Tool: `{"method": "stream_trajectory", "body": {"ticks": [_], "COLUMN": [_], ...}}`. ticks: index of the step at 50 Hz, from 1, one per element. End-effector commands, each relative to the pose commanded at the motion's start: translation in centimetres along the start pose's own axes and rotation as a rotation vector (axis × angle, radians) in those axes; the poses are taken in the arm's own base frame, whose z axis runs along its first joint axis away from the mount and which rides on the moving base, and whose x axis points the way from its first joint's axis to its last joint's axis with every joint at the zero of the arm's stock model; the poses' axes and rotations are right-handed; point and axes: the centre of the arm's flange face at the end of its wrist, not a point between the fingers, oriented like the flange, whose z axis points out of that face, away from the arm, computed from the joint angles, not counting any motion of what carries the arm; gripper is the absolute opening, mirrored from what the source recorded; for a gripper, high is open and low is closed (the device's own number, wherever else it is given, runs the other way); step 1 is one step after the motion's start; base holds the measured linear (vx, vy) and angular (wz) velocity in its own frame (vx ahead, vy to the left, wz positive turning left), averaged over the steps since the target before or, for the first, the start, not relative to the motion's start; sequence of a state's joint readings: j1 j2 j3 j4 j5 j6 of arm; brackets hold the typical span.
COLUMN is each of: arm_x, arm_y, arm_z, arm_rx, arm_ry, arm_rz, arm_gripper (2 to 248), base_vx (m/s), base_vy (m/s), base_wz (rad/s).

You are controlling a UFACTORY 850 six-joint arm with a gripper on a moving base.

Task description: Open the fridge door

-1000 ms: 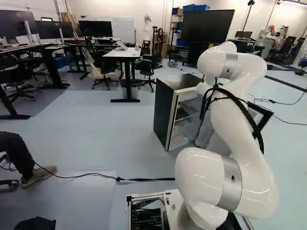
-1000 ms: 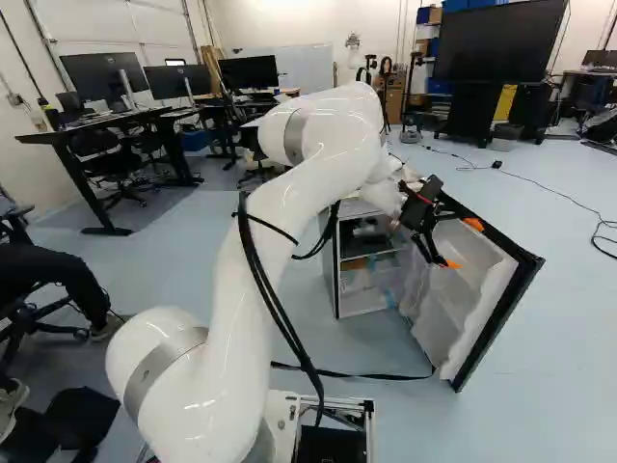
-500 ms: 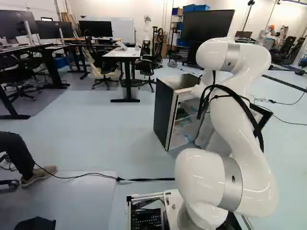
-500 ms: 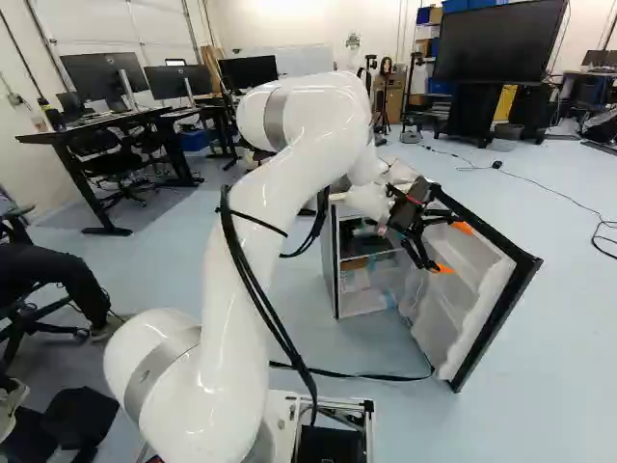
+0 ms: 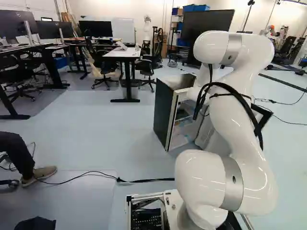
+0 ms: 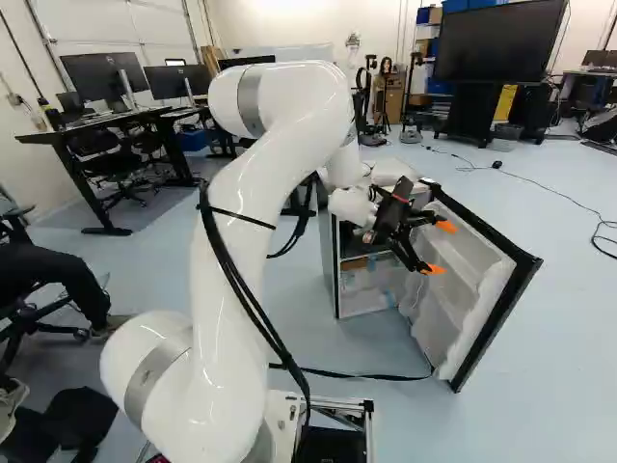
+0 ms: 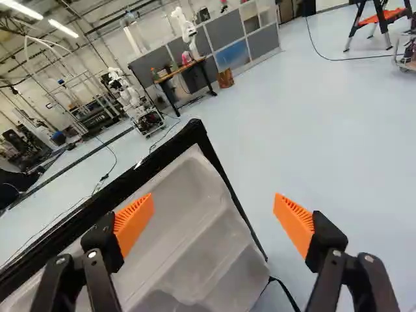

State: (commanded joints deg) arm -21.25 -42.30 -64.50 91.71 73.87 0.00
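In the right base view my gripper (image 6: 439, 249) hangs in front of the fridge cabinet, its orange tips toward the inner side of the fridge door (image 6: 494, 289). The door stands wide open, swung out from the cabinet (image 6: 362, 301), whose shelves show. In the left base view the fridge (image 5: 164, 112) stands behind my arm, which hides the gripper and much of the door. Seen from the wrist, the gripper (image 7: 214, 218) has its fingers wide apart with nothing held; the door's white inner liner (image 7: 188, 227) and black edge lie ahead and to one side.
A black cable (image 6: 357, 376) crosses the floor between base and fridge. A white-topped desk (image 5: 122, 53) and chairs stand beyond. A person's leg and shoe (image 5: 41, 173) are at the left of the left base view. In the wrist view another robot (image 7: 133, 104) stands far off.
My arm has drawn back from the door, and the gripper has shifted left in the right base view. The door and base have not moved. The person's foot cable has shifted.
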Motion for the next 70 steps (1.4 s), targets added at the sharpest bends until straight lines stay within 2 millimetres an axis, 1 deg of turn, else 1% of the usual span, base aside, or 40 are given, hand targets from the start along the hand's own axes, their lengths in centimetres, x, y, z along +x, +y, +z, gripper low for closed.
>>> {"method": "stream_trajectory", "body": {"ticks": [31, 47, 60, 70], "arm_x": [1.0, 1.7, 2.6, 2.7], "arm_y": [4.9, 7.8, 10.4, 10.8], "arm_z": [-5.3, -7.8, -9.3, -9.5], "arm_rx": [0.169, 0.261, 0.327, 0.337], "arm_ry": [-0.035, -0.055, -0.068, -0.07], "arm_rz": [-0.143, -0.215, -0.271, -0.279], "arm_gripper": [247, 247, 247, 247], "base_vx": [0.0, 0.0, 0.0, 0.0], "base_vy": [0.0, 0.0, 0.0, 0.0], "base_wz": [0.0, 0.0, 0.0, 0.0]}}
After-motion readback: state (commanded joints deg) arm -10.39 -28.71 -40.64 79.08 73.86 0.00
